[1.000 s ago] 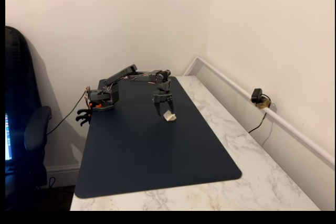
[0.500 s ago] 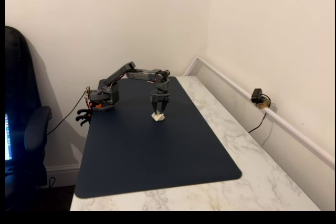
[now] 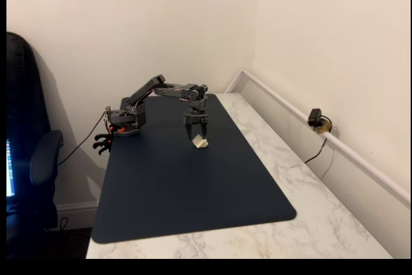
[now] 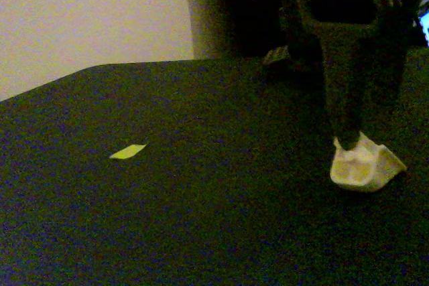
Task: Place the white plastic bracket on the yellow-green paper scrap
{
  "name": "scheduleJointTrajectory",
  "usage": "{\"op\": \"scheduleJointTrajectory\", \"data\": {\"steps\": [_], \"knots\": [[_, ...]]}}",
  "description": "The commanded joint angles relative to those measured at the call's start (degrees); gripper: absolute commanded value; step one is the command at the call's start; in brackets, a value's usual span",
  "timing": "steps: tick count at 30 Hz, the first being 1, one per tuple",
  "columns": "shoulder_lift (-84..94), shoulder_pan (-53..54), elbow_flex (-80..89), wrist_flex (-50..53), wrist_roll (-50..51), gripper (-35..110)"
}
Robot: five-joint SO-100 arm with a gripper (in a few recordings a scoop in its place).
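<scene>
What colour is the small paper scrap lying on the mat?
Yellow-green, bright against the dark mat; the paper scrap shows best in the low, close fixed view.

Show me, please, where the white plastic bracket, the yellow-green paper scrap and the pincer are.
white plastic bracket [image 4: 364,165]: a fixed view, its front face.
yellow-green paper scrap [image 4: 127,152]: a fixed view, its middle.
pincer [image 3: 197,135]: a fixed view, between the fingertips.

Dark navy mat [image 3: 193,191] on marble table [image 3: 302,178], black chair [image 3: 29,159] at left, small webcam [image 3: 315,118] on wall rail.
</scene>
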Motion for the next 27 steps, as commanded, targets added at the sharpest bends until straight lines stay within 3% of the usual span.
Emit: {"op": "scheduleJointTrajectory", "data": {"steps": [1,9,19,27], "knots": [[8.3,0.0,-0.6,3.2,1.8,23],[8.0,-0.5,-5.5,3.2,13.9,23],[8.0,-1.1,-3.5,3.2,38.5,31],[6.4,-0.2,-1.7,3.2,45.8,32]]}}
